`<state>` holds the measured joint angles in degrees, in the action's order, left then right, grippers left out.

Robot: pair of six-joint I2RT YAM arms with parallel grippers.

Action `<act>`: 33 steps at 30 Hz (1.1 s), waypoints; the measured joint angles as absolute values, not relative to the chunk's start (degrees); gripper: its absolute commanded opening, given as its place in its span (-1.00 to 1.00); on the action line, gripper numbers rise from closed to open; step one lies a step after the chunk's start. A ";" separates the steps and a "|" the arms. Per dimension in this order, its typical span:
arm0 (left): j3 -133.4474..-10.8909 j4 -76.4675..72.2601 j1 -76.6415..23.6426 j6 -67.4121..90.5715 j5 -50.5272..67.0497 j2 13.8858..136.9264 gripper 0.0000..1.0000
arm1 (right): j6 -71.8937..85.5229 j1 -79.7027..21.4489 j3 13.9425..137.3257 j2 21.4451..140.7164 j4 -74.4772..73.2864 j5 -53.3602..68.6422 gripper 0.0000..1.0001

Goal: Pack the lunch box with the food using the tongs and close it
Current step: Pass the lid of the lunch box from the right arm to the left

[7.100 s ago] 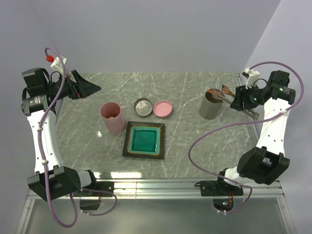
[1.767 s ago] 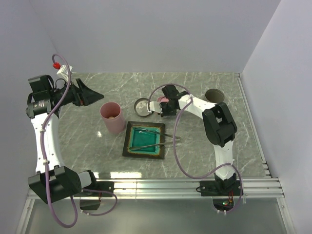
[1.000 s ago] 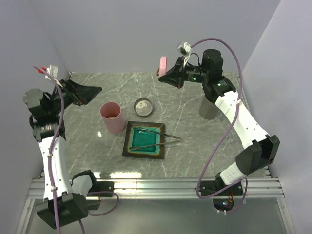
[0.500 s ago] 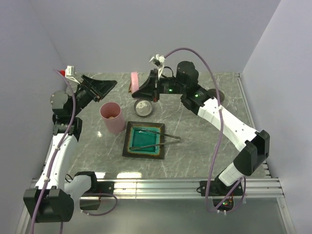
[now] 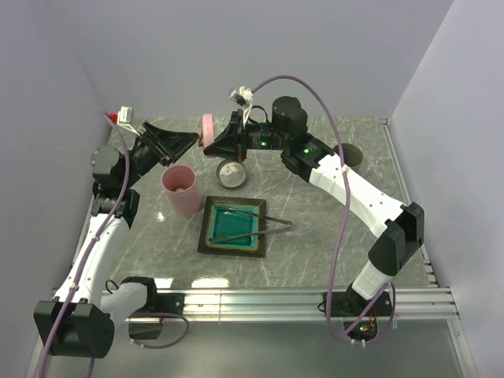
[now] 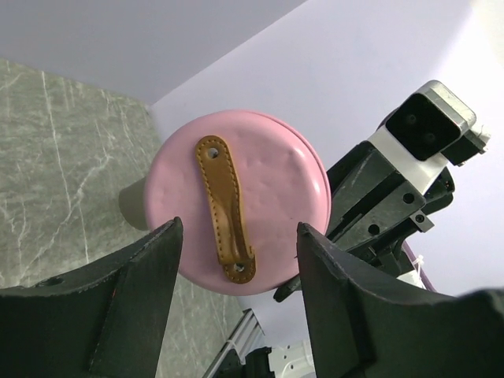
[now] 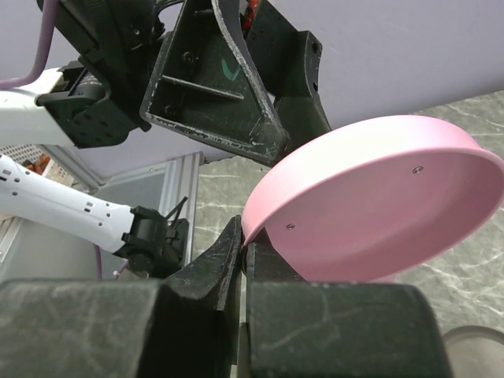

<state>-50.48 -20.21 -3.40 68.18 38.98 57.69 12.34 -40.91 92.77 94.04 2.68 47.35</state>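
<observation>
The lunch box, a tall pink tumbler, stands left of centre with a pale beige piece of food showing inside. Its pink lid hangs in the air on edge above the table's rear. My right gripper is shut on the lid's rim, also visible from above. My left gripper is open and faces the lid's top with its brown strap. The lid sits just beyond the fingertips, not clamped. The tongs lie across the green plate.
A small metal bowl with something pale in it sits behind the plate. A grey cup stands at the back right, partly behind the right arm. The left gripper's fingers loom close behind the lid in the right wrist view.
The right arm carried the lid further left and higher toward the left gripper. The left gripper swung right to meet it and its jaws narrowed.
</observation>
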 measured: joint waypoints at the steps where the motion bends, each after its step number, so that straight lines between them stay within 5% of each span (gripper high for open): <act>1: -50.48 -20.21 -3.49 68.16 38.96 57.60 0.30 | 12.38 -40.93 92.77 94.08 2.57 47.37 -1.00; 20: -47.53 -23.92 -4.43 71.13 39.66 57.91 -0.03 | 15.35 -41.50 93.47 95.07 3.70 47.44 -1.00; 26: -46.63 -25.63 -4.43 72.60 39.75 58.00 -0.39 | 16.05 -41.50 93.47 95.18 3.88 47.62 -1.00; 31: -46.59 -26.52 -4.32 73.43 39.72 57.98 -0.88 | 16.49 -41.50 93.41 95.18 3.84 47.81 -1.00; 33: -46.61 -26.74 -4.23 73.54 39.72 57.98 -0.99 | 16.47 -41.50 93.41 95.18 3.77 47.81 -0.83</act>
<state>-46.61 -26.74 -4.23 73.54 39.72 57.98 16.47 -41.50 93.41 95.18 3.77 47.81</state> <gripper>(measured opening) 0.089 0.030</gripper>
